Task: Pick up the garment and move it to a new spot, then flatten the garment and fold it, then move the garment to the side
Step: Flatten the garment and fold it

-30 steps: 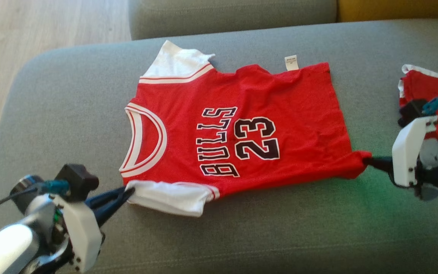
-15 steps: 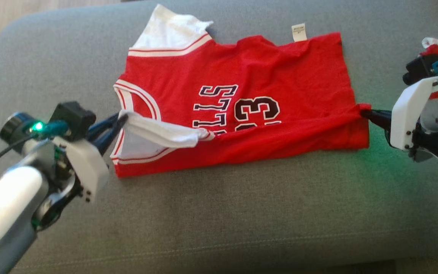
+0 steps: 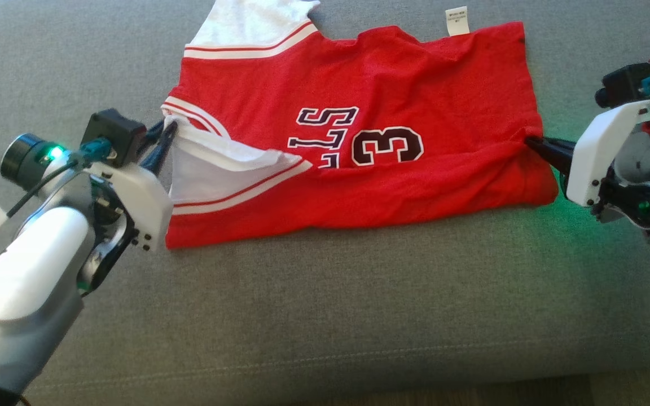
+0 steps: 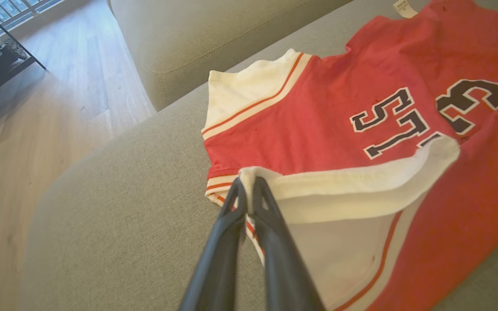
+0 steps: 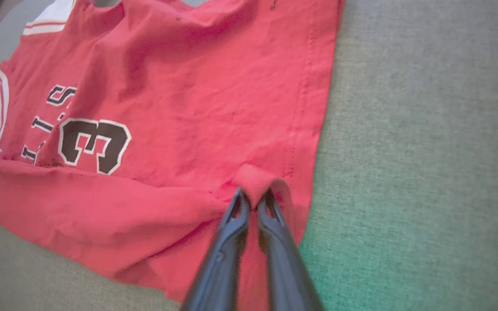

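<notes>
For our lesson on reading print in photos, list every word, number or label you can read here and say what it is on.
"LS": dark letters on the red shirt; the rest of the word lies under the fold.
"3": dark number beside the letters.
White tag at the shirt's far edge: print too small to read.

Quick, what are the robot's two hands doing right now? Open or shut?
The left gripper is closed, pinching the jersey by its white sleeve.
The right gripper is closed, pinching the jersey's red bottom corner.
</notes>
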Tool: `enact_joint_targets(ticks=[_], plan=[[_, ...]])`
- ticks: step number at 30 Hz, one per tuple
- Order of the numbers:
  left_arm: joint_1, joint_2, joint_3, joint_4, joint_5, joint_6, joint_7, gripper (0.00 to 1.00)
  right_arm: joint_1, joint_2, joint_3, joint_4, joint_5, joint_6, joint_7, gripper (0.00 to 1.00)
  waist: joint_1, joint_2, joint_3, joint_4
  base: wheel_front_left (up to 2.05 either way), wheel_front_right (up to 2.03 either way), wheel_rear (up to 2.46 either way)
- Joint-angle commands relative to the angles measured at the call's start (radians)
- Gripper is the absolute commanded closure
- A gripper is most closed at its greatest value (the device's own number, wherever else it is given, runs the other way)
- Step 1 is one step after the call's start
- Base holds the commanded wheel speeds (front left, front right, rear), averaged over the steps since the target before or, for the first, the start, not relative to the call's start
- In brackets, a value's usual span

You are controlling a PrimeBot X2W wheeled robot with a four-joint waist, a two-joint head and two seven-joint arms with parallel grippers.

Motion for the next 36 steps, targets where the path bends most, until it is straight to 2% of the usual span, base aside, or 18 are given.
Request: enact_joint_targets(ticks=[1, 4, 7, 10, 13, 14, 16, 18, 20, 21, 22, 24, 28, 31, 32, 36], plan=[[-0.069, 0.016, 0.057, 0.008, 0.007, 0.014, -0.018, 0.00, -0.014, -0.005, -0.009, -0.003, 0.018, 0.000, -0.031, 0.00, -0.0001, 0.0000, 0.001, 0.003, 0.00, 0.00, 0.00], [-0.076, -0.003, 0.075, 0.043, 0.008, 0.050, -0.052, 0.00, -0.012, -0.006, -0.014, 0.013, 0.023, 0.000, -0.081, 0.00, -0.0001, 0.0000, -0.004, 0.003, 0.00, 0.00, 0.00], [-0.074, -0.020, 0.126, 0.056, 0.007, 0.124, -0.142, 0.00, -0.005, 0.005, -0.042, 0.030, 0.045, 0.000, -0.161, 0.00, -0.0001, 0.0000, -0.018, 0.001, 0.00, 0.00, 0.00], [-0.051, -0.045, 0.206, 0.034, -0.011, 0.217, -0.265, 0.00, 0.001, 0.003, -0.048, 0.027, 0.012, 0.000, -0.292, 0.00, -0.0001, 0.0000, -0.039, 0.001, 0.00, 0.00, 0.00], [-0.002, -0.079, 0.299, -0.041, -0.035, 0.299, -0.322, 0.00, 0.021, 0.008, -0.064, 0.019, -0.018, 0.000, -0.443, 0.00, -0.0001, 0.0000, -0.068, 0.002, 0.00, 0.00, 0.00], [-0.002, -0.079, 0.299, -0.041, -0.035, 0.299, -0.322, 0.00, 0.021, 0.008, -0.064, 0.019, -0.018, 0.000, -0.443, 0.00, -0.0001, 0.0000, -0.068, 0.002, 0.00, 0.00, 0.00], [0.051, -0.101, 0.355, -0.119, -0.034, 0.338, -0.330, 0.00, 0.042, 0.012, -0.068, 0.009, -0.055, 0.000, -0.544, 0.00, -0.0001, 0.0000, -0.088, -0.001, 0.00, 0.00, 0.00], [0.114, -0.131, 0.423, -0.220, -0.011, 0.372, -0.331, 0.00, 0.063, 0.013, -0.079, -0.006, -0.108, 0.000, -0.601, 0.00, -0.0001, 0.0000, -0.104, -0.003, 0.00, 0.00, 0.00], [0.193, -0.167, 0.499, -0.314, 0.011, 0.390, -0.332, 0.00, 0.081, 0.015, -0.123, -0.046, -0.190, 0.000, -0.619, 0.00, -0.0001, 0.0000, -0.117, -0.008, 0.00, 0.00, 0.00], [0.234, -0.185, 0.537, -0.353, 0.025, 0.397, -0.332, 0.00, 0.091, 0.013, -0.187, -0.081, -0.258, 0.000, -0.620, 0.00, -0.0001, 0.0000, -0.122, -0.012, 0.00, 0.00, 0.00], [0.273, -0.207, 0.574, -0.389, 0.040, 0.401, -0.332, 0.00, 0.114, 0.019, -0.267, -0.121, -0.336, 0.000, -0.620, 0.00, -0.0001, 0.0000, -0.127, -0.014, 0.00, 0.00, 0.00], [0.350, -0.258, 0.634, -0.444, 0.069, 0.393, -0.332, 0.00, 0.205, 0.073, -0.434, -0.229, -0.482, 0.000, -0.620, 0.00, -0.0001, 0.0000, -0.140, -0.016, 0.00, 0.00, 0.00], [0.495, -0.341, 0.672, -0.457, 0.142, 0.330, -0.332, 0.00, 0.451, 0.240, -0.654, -0.449, -0.708, 0.000, -0.621, 0.00, -0.0001, 0.0000, -0.183, -0.016, 0.00, 0.00, 0.00], [0.583, -0.392, 0.677, -0.408, 0.184, 0.291, -0.332, 0.00, 0.595, 0.333, -0.708, -0.552, -0.816, 0.000, -0.621, 0.00, -0.0001, 0.0000, -0.211, -0.018, 0.00, 0.00, 0.00], [0.622, -0.414, 0.686, -0.348, 0.208, 0.269, -0.332, 0.00, 0.658, 0.379, -0.725, -0.582, -0.847, 0.000, -0.621, 0.00, -0.0001, 0.0000, -0.220, -0.022, 0.00, 0.00, 0.00], [0.648, -0.443, 0.686, -0.203, 0.226, 0.220, -0.332, 0.00, 0.711, 0.415, -0.728, -0.612, -0.880, 0.000, -0.621, 0.00, -0.0001, 0.0000, -0.222, -0.036, 0.00, 0.00, 0.00]])
